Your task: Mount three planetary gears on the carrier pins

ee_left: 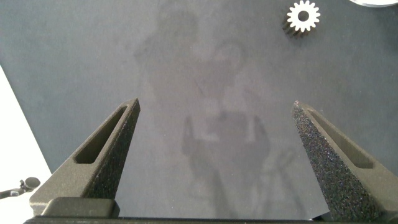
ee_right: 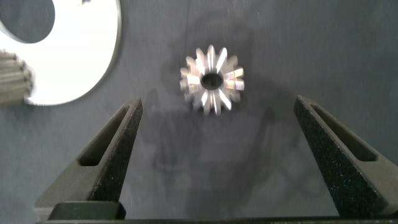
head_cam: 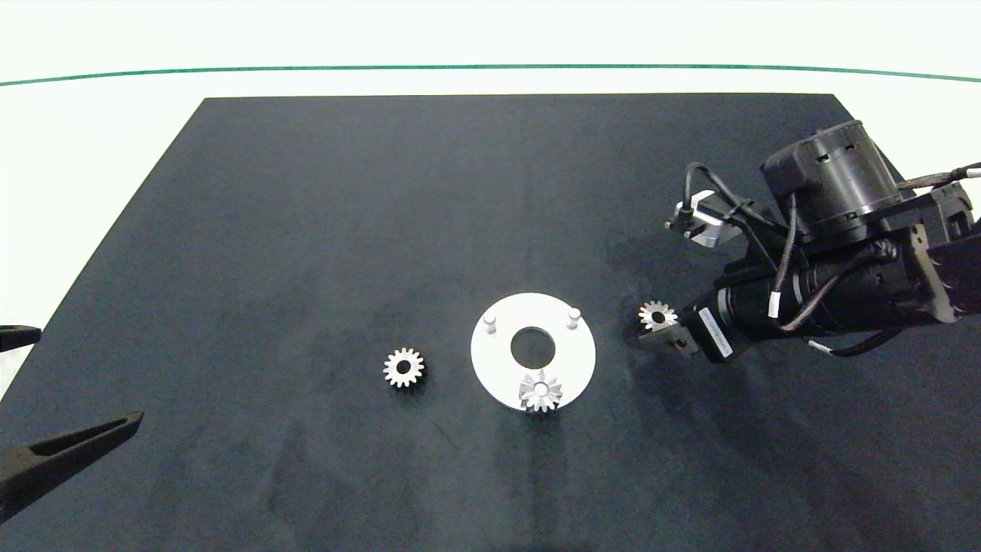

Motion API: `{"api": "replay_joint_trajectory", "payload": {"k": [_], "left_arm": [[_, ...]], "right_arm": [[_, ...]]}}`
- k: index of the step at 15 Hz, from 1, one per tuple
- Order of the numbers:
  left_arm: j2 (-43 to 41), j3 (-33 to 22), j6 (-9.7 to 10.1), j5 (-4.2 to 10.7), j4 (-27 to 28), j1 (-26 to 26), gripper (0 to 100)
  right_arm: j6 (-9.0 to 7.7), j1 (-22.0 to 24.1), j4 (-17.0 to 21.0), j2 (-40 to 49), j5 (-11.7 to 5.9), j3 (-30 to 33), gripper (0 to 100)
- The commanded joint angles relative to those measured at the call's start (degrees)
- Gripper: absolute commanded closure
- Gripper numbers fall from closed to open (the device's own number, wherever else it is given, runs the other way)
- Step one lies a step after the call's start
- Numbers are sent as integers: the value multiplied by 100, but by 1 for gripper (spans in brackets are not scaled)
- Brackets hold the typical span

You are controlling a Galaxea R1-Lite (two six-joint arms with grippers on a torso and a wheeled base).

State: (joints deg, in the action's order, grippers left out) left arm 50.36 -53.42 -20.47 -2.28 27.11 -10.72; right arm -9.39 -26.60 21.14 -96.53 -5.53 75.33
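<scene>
Right pincer (ee_right: 214, 155) wide open, empty, gear (ee_right: 212, 79) just ahead between its fingers. Left pincer (ee_left: 214, 155) open, empty, mostly off-frame. White disc (ee_right: 74, 56) cut off beside the gear.

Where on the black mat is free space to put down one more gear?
The far half of the mat beyond the white disc is bare, and the near strip too. Crowded: disc to right hand, over a loose gear. Left hand waits at the near-left corner.

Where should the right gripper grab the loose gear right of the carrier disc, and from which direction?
Grip the gear across its toothed rim, coming straight down from above. It lies flat on the mat, bore up, clear of the white disc. The right gripper is open and hovers beside it.
</scene>
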Motion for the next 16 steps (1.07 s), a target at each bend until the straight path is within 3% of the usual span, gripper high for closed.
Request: {"api": "replay_joint_trajectory", "payload": {"k": [1,6,16], "left_arm": [[0,7,-19,-1,13,-1,0],[-9,7,-19,-1,13,-1,0],[-17,7,-19,-1,13,-1,0]], "right_arm": [[-28,-12,-154,-174,-18,8,0],[-37,-12,-207,-341,-35,131,1],[-19,14,-286,-464,-35,175,20]]}}
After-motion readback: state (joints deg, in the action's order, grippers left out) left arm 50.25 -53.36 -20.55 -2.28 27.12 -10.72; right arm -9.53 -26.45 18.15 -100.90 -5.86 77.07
